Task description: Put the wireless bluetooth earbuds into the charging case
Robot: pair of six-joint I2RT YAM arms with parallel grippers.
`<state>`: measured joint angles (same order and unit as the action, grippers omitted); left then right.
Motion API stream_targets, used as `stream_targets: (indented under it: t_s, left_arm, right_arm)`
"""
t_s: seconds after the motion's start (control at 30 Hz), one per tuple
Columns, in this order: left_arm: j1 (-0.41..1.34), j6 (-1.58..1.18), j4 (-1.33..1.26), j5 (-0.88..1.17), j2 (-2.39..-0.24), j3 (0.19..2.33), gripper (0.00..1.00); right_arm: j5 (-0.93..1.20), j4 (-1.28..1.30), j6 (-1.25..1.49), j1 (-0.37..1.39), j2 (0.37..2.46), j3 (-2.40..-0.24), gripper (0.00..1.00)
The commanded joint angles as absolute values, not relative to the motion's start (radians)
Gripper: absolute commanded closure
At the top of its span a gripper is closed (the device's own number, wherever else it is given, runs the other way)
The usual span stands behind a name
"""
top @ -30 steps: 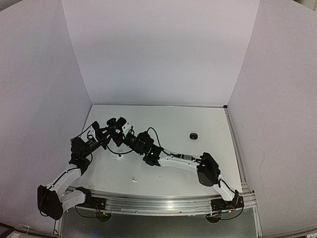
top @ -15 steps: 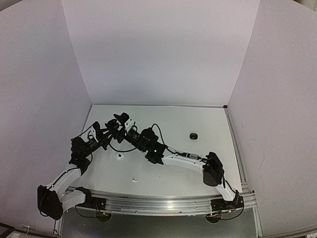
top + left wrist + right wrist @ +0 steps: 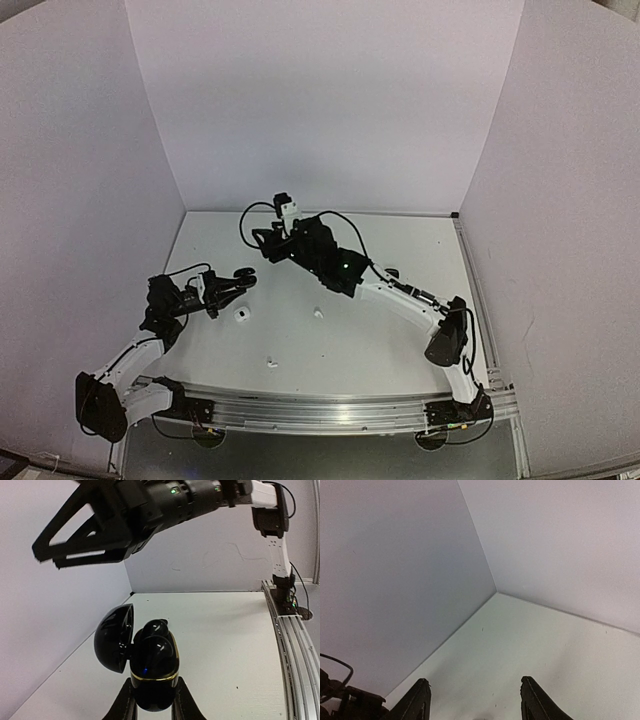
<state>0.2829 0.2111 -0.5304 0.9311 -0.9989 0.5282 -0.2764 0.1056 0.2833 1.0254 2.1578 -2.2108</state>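
Observation:
My left gripper is shut on the lower half of a black charging case with a gold rim, held upright above the table. Its lid hangs open to the left. Two black earbuds sit in it, one behind the other. In the top view my left gripper is at the left of the table. My right gripper is open and empty, raised behind it; it also shows overhead in the left wrist view. In the right wrist view my right gripper faces the table's back left corner.
On the table lie a small white rounded piece, another small white piece, and a tiny white earbud near the front. A black case lies partly behind my right arm. Walls enclose three sides.

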Motion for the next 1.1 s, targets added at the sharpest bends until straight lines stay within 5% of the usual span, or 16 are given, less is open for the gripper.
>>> stream_targets:
  t_s: [0.0, 0.27, 0.67, 0.83, 1.07]
  left_arm:
    - [0.287, 0.41, -0.406, 1.053, -1.005, 0.56, 1.0]
    - [0.287, 0.33, -0.387, 0.992, -1.054, 0.604, 1.0]
    - [0.287, 0.223, -0.402, 0.952, -1.073, 0.611, 1.0]
    - [0.285, -0.081, -0.541, 1.019, -1.101, 0.606, 1.0]
    - [0.296, -0.713, -1.065, 1.125, -1.192, 0.547, 1.0]
  right_arm:
    - [-0.122, 0.325, 0.392, 1.036, 2.139, -2.199, 0.44]
    - [0.093, 0.342, 0.344, 1.049, 2.118, -2.153, 0.41]
    - [0.14, 0.35, 0.273, 1.061, 1.996, -2.038, 0.39]
    - [0.253, 0.351, 0.268, 1.011, 1.971, -2.038, 0.33]
    - [0.462, 0.351, 0.296, 0.952, 2.017, -2.069, 0.29]
